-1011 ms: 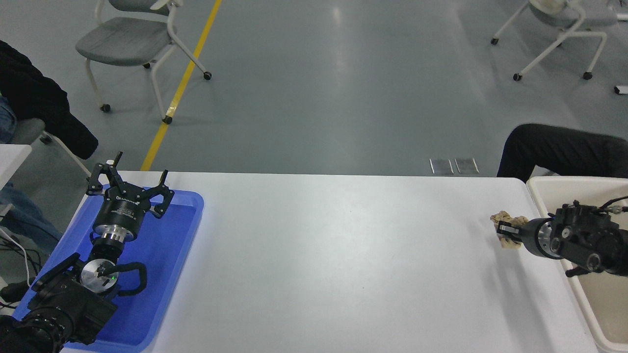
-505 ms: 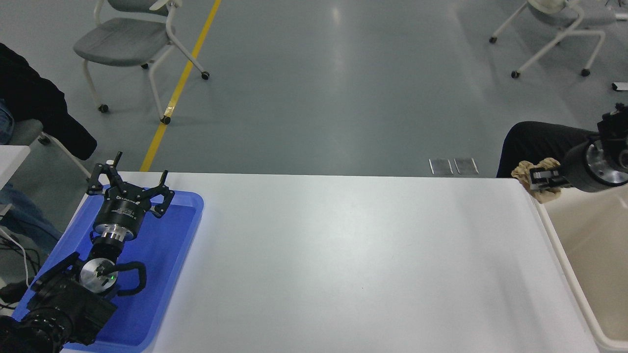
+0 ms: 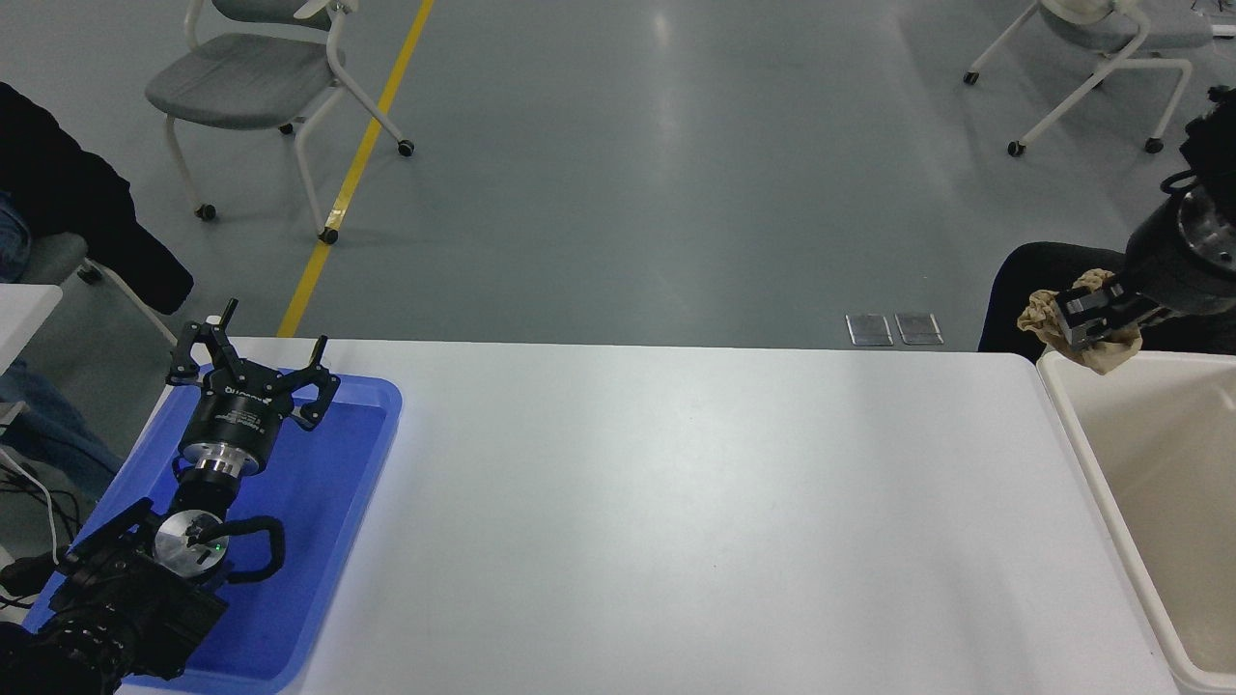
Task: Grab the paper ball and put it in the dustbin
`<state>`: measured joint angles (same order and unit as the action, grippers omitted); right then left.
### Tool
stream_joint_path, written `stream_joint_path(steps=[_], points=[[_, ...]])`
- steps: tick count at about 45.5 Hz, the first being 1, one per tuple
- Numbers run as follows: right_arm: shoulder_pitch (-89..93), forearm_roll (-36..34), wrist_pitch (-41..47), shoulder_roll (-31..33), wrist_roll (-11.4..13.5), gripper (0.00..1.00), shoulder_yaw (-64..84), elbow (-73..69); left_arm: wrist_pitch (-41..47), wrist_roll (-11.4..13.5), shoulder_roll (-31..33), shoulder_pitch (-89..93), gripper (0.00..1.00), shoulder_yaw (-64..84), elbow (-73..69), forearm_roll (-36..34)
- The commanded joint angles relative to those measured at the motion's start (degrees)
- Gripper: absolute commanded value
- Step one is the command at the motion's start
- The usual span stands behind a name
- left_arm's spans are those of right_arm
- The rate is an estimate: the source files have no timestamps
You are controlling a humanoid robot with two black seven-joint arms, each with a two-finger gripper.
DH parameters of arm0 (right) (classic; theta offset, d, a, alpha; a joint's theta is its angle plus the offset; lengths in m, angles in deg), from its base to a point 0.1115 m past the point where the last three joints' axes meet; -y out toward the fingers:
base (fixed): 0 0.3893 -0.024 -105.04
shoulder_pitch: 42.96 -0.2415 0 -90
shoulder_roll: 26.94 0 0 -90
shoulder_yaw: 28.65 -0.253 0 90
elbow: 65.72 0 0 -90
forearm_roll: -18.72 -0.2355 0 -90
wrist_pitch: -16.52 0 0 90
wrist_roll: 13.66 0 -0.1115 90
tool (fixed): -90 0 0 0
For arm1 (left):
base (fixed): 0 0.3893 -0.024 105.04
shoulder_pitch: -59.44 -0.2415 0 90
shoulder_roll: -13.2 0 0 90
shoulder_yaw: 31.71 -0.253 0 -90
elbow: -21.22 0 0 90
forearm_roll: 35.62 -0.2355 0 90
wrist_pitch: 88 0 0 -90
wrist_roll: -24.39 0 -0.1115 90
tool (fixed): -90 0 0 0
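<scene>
With the right gripper (image 3: 1089, 326) clenched on the paper ball (image 3: 1074, 323), held above the dustbin's (image 3: 1081, 436) far-left corner rim, the ball should travel further inward over the bin's interior before the jaws release.

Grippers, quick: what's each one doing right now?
Left gripper: open, empty, parked over the shallow blue plastic tray.
Right gripper: shut on the crumpled tan paper ball.

Faint print on left gripper (image 3: 253, 362), seemingly illegible.
</scene>
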<state>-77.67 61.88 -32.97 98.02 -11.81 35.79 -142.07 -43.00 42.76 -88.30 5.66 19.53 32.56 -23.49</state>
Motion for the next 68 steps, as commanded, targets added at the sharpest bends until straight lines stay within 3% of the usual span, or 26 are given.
stream_joint_path(steps=[1, 14, 24, 32, 39, 50, 61, 68], points=[[-0.62, -0.01, 0.88, 0.11, 0.08, 0.00, 2.36, 0.32, 0.00, 0.00, -0.02, 0.00, 1.00, 0.00, 0.00, 0.00], [6.40, 3.86, 0.27, 9.15, -0.10, 0.00, 1.31, 8.75, 0.00, 0.09, -0.02, 0.00, 1.00, 0.00, 0.00, 0.00], [23.18, 13.43, -2.80, 19.35, -0.18, 0.00, -14.24, 18.94, 0.00, 0.18, -0.02, 0.00, 1.00, 0.00, 0.00, 0.00], [39.70, 16.25, -10.79, 19.54, -1.59, 0.00, -23.21, 32.29, 0.00, 0.18, 0.07, 0.00, 1.00, 0.00, 0.00, 0.00], [54.46, 15.29, -20.99, 15.58, -2.12, 0.00, -28.39, 43.72, 0.00, 0.18, 0.07, 0.00, 1.00, 0.00, 0.00, 0.00], [74.86, 6.07, -28.12, 5.83, -2.47, 0.00, -35.69, 63.06, 0.00, 0.18, 0.16, 0.08, 1.00, 0.00, 0.00, 0.00], [82.34, -14.76, -32.07, -3.67, -0.80, 0.00, -35.96, 69.05, 0.00, 0.18, 0.16, 0.08, 1.00, 0.00, 0.00, 0.09], [82.87, -17.06, -33.13, -5.95, -0.01, 0.00, -39.64, 69.14, 0.00, 0.18, 0.16, 0.08, 1.00, -0.09, 0.00, 0.00]])
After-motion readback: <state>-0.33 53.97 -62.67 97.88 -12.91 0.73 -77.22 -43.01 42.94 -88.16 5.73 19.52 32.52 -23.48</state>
